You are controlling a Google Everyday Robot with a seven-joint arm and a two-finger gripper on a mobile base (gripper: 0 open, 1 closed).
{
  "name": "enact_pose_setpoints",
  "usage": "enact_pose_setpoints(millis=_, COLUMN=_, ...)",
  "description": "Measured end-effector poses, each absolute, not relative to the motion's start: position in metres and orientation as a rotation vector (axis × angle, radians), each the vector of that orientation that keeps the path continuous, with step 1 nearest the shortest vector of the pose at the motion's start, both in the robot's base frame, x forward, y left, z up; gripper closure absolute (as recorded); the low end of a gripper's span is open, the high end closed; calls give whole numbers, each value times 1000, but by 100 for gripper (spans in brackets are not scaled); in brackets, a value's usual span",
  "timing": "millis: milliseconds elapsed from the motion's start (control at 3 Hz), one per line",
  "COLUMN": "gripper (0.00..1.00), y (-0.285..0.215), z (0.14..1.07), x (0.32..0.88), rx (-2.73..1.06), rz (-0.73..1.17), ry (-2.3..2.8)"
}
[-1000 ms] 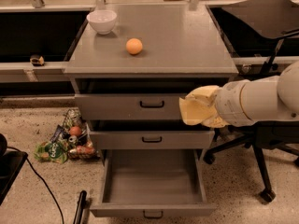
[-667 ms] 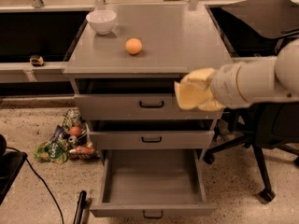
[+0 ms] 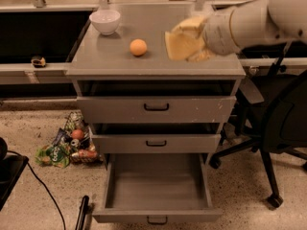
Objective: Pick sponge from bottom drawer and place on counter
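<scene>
Found tool (image 3: 197, 46) gripping sponge (image 3: 182, 44) above counter (image 3: 108, 59), right of orange ball (image 3: 138, 47). Found bottom drawer (image 3: 156, 188) of 3 pulled out.

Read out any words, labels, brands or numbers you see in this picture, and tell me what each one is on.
Nothing can be read for certain.
Green packet on the floor: pale print, too blurred to read.
Other wrappers beside it: nothing legible.
Counter, white bowl, bottom drawer: no text shows.
Gripper, holding the sponge above the counter: no markings visible.
</scene>
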State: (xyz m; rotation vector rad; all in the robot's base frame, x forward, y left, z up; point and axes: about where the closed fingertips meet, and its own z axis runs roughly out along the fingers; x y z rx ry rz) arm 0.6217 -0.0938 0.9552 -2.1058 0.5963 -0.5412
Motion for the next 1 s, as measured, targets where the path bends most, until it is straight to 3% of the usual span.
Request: enact_pose_setpoints(millis=1000, gripper=100, y=-98, z=980, x=751, rx=-1913, rz=-427, ry=697)
